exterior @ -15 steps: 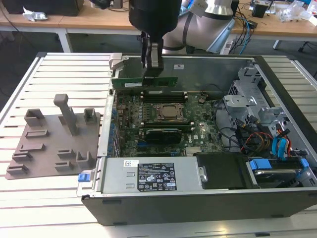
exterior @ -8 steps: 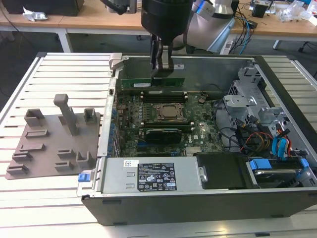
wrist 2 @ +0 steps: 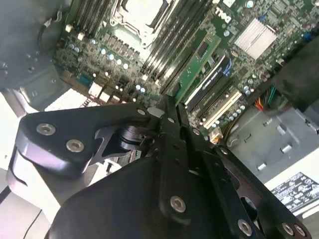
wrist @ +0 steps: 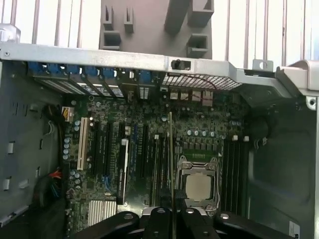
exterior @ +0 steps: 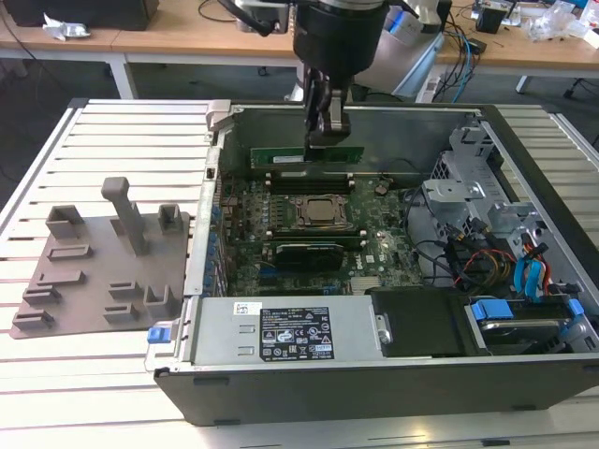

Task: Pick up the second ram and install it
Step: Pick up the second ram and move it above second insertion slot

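The second ram (exterior: 281, 156) is a long green stick with black chips, held level over the memory slots at the back of the motherboard (exterior: 374, 253), close to the case's far wall. My gripper (exterior: 328, 138) is shut on its top edge from above. In the second wrist view the gripper (wrist 2: 172, 110) pinches the ram (wrist 2: 198, 59), which slants over the slots. In the first wrist view the ram (wrist: 171, 154) shows edge-on as a thin line beside the processor socket (wrist: 198, 186), with the gripper (wrist: 171, 215) at its near end. I cannot tell whether the stick touches a slot.
The grey holder tray (exterior: 94, 267) lies on the slatted table at the exterior view's left of the open case. Inside the case are the processor socket (exterior: 321, 211), a power supply (exterior: 281, 332) at the front, and a drive cage with cables (exterior: 505, 262) at the exterior view's right.
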`<state>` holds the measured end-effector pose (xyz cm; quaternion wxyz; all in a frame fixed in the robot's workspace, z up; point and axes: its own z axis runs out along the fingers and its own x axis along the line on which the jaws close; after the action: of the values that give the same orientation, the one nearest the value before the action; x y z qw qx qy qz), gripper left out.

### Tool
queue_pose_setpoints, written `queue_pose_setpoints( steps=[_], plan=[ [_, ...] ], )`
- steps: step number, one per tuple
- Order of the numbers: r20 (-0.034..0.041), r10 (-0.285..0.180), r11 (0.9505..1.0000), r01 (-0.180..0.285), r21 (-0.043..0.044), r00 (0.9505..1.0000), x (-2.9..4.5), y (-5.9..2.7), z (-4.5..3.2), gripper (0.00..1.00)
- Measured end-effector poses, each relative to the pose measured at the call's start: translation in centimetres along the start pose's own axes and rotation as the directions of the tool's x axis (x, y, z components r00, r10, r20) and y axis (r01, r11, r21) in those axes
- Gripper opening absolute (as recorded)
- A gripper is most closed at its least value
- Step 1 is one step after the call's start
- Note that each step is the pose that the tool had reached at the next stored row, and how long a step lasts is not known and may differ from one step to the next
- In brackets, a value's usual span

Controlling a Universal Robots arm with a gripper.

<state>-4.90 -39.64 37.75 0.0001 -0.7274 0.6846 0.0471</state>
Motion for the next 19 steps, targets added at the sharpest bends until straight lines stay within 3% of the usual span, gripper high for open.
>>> queue_pose_setpoints(
  steps=[3, 6, 9, 19],
  plan=[
    [0.0004, 0.000, 1.0000, 0.000, -0.0029, 1.0000, -0.39, -0.82, 1.17, 0.14],
    [0.0002, 0.000, 1.0000, 0.000, -0.0033, 1.0000, -0.24, -1.45, 1.59, 0.14],
    [0.0002, 0.000, 1.0000, 0.000, -0.0034, 1.0000, 0.04, -2.12, 1.76, 0.14],
    [0.0002, 0.000, 1.0000, 0.000, -0.0033, 1.0000, 0.17, -2.39, 1.86, 0.14]
  ],
)
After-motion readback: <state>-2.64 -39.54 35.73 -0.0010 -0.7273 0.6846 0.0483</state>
